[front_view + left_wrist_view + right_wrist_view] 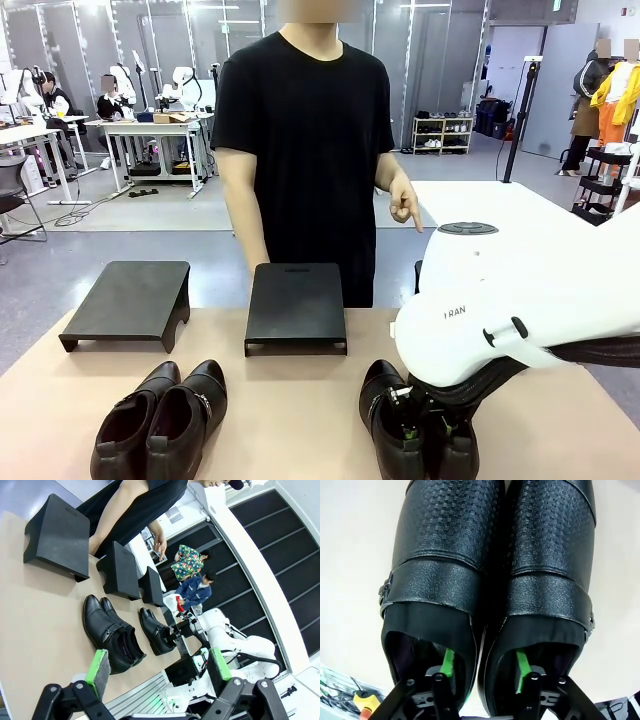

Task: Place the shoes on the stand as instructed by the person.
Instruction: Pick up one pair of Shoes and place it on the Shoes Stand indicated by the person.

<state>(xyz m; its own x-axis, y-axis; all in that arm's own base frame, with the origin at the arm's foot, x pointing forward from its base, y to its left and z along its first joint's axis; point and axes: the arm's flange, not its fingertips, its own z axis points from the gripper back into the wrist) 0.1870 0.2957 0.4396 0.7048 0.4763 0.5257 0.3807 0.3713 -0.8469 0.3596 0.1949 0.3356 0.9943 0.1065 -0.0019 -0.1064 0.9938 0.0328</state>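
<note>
**Fig.** R jaws clamped on touching inner walls of right shoe pair [490,555], one finger in each; pair on worktop [300,410], apart from centre stand [296,300]. L jaws apart, empty. Risk: leather pinch slips during lift, so one shoe drops or pair splays.

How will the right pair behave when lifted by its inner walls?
The right pair looks stiff, so probably keeps shape. The right end effector grips near the heels, so toes may droop. Glossy leather could slip.
</note>
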